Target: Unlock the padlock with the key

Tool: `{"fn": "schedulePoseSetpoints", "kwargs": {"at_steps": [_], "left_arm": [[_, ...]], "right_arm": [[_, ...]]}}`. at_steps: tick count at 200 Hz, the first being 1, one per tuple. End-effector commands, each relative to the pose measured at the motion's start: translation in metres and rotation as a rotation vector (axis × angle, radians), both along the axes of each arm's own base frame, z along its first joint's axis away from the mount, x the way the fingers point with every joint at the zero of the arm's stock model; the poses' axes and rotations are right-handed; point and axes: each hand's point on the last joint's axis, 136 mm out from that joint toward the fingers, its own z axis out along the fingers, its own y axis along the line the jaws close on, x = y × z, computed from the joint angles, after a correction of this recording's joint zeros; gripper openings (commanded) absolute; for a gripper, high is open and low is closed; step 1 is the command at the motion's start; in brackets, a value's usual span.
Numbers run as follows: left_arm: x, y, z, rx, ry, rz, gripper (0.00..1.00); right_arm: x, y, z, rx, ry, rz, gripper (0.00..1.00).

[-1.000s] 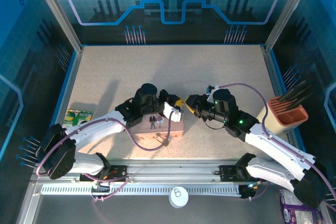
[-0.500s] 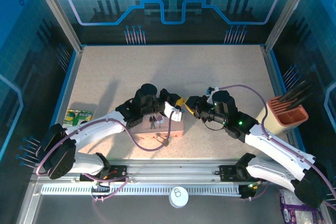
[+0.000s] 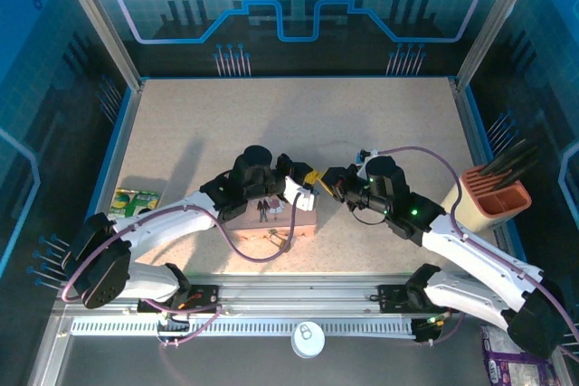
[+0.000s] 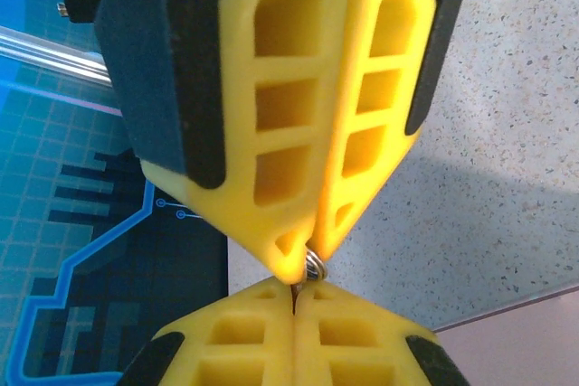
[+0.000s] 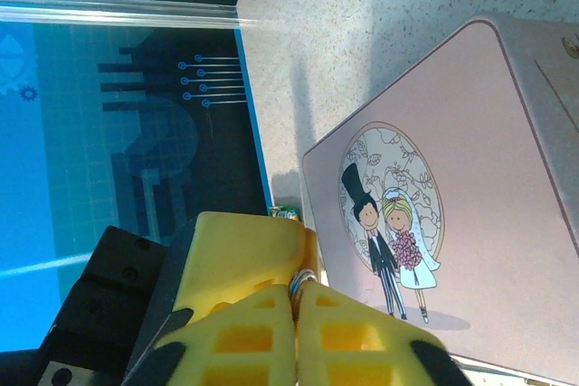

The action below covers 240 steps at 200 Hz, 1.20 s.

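Far left, bench (image 3: 226, 124) edge: green packet (image 3: 134, 200), flat, well apart from everything else.

Left arm reaches in over the pink tin (image 5: 452, 160). Tin lies flat on the bench, lid up, cartoon couple on the lid.

Left gripper (image 4: 294, 300): fingers pressed together, no visible gap. A thin dark sliver sits in the seam at the tips; can't tell what it is.

Tip to tip with it, just off the tin's right end and above the bench: a small silver loop (image 4: 314, 266) sits exactly where the two sets of yellow fingertips meet. It touches both. From the right wrist view the same loop sits on the seam of the right fingers, against the left gripper's yellow pad. No padlock body is between the pads; can't tell what the loop belongs to.

Right gripper (image 5: 295, 300): fingers nearly closed, still closing, loop at the very tip.

Far right: terracotta holder (image 3: 498, 198) with dark utensils standing in it, near the bench's right edge.
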Motion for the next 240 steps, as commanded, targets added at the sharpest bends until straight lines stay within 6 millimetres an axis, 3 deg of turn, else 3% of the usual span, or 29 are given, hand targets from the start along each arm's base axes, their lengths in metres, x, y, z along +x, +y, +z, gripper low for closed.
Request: {"fn": "schedulePoseSetpoints", "kwargs": {"at_steps": [1, 38, 69, 79, 104, 133, 180, 240], "left_arm": [[-0.009, -0.008, -0.001, -0.031, 0.026, -0.029, 0.03], [-0.006, -0.001, 0.032, -0.245, 0.096, 0.050, 0.33], [-0.002, 0.024, 0.082, -0.576, 0.312, 0.176, 0.39], [0.001, 0.035, 0.099, -0.698, 0.406, 0.219, 0.39], [0.008, 0.056, 0.120, -0.918, 0.656, 0.314, 0.42], [0.015, 0.064, 0.121, -1.083, 0.986, 0.412, 0.49], [0.005, 0.031, 0.108, -1.106, 1.469, 0.349, 0.50], [0.003, 0.015, 0.097, -1.060, 1.612, 0.327, 0.48]], "right_arm": [[0.003, -0.007, -0.001, -0.012, -0.021, -0.028, 0.02], [0.012, -0.021, 0.003, -0.048, -0.121, -0.033, 0.00], [0.024, -0.033, 0.017, -0.059, -0.347, -0.038, 0.00], [0.025, -0.031, 0.030, -0.050, -0.459, -0.028, 0.00], [0.019, -0.025, 0.052, -0.035, -0.673, -0.001, 0.00], [0.011, -0.019, 0.063, -0.015, -0.832, -0.007, 0.00], [-0.003, -0.001, 0.076, 0.046, -0.975, 0.019, 0.00], [-0.003, 0.004, 0.078, 0.063, -1.004, 0.013, 0.00]]}}
